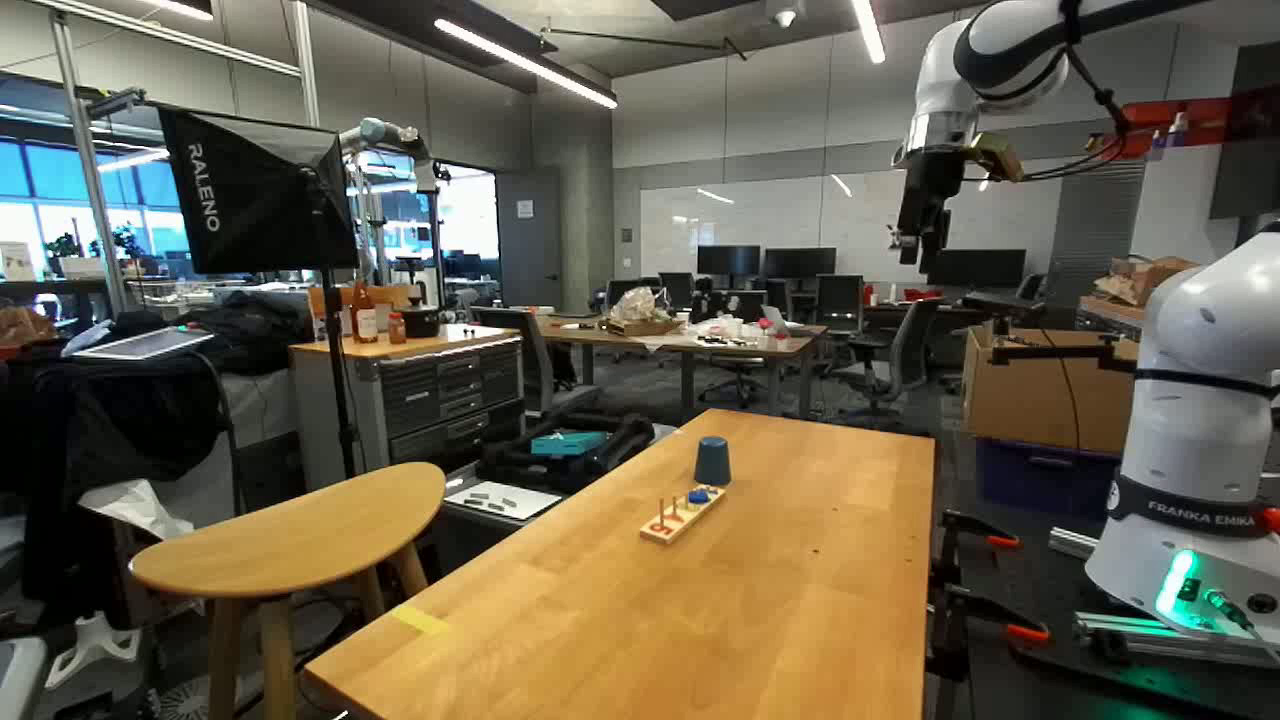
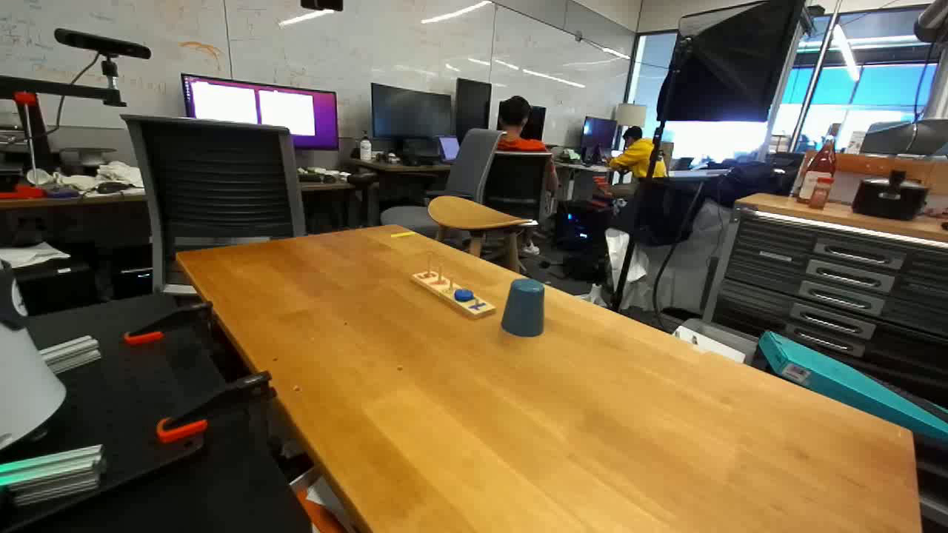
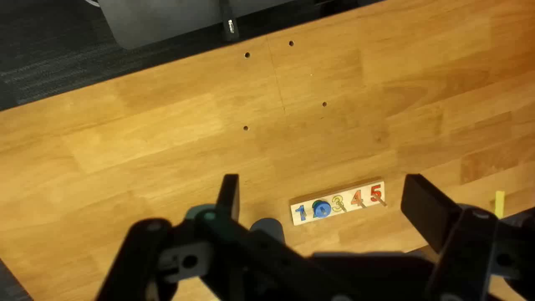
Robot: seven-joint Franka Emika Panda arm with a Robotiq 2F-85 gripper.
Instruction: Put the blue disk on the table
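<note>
The blue disk [image 1: 699,496] sits on the peg at number 2 of a small pale wooden strip [image 1: 680,524] with numbers and several pegs. In the wrist view the disk [image 3: 322,210] partly covers the 2, and its peg comes up through it. It also shows in an exterior view [image 2: 464,295]. The strip lies on the table [image 1: 800,600], which has a honey-coloured wooden top. My gripper [image 1: 918,250] is high above the table, well apart from the disk. In the wrist view the gripper [image 3: 322,184] has its fingers wide apart with nothing held between them.
An upside-down grey-blue cup [image 2: 523,307] stands on the table beside the strip's number 1 end. In the wrist view the cup [image 3: 267,228] is partly hidden by the gripper. Yellow tape [image 1: 421,619] marks one table end. Clamps [image 2: 181,429] sit at the robot-side edge.
</note>
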